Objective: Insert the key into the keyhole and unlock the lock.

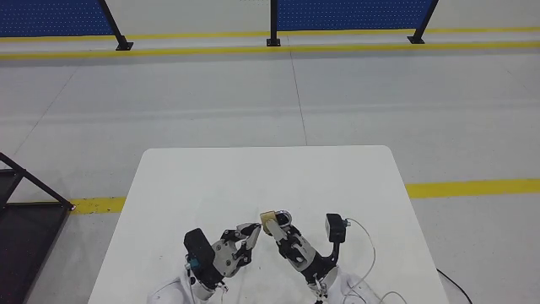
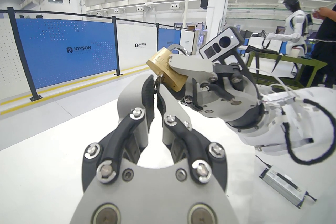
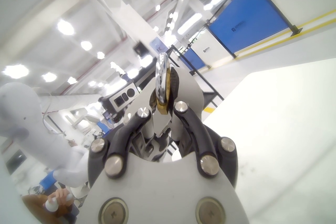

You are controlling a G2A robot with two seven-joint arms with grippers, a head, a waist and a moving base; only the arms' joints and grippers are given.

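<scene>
A brass padlock point(image 2: 164, 66) with a silver shackle point(image 2: 179, 48) is held above the white table. My right gripper point(image 2: 175, 70) is shut on its body, with the keyhole end turned toward my left gripper point(image 2: 155, 87). That one is shut on a small dark key point(image 2: 158, 81), whose tip meets the underside of the lock. From above, the padlock point(image 1: 270, 219) sits between the left gripper point(image 1: 251, 235) and the right gripper point(image 1: 275, 228) near the table's front edge. The right wrist view shows the shackle point(image 3: 161, 78) edge-on, sticking out past the right gripper point(image 3: 163, 101).
The white table point(image 1: 253, 177) stretches bare beyond the grippers. A grey oblong box point(image 2: 283, 187) with a lead lies on it beside the right arm. A thin white cable point(image 1: 364, 249) loops near the table's right front edge.
</scene>
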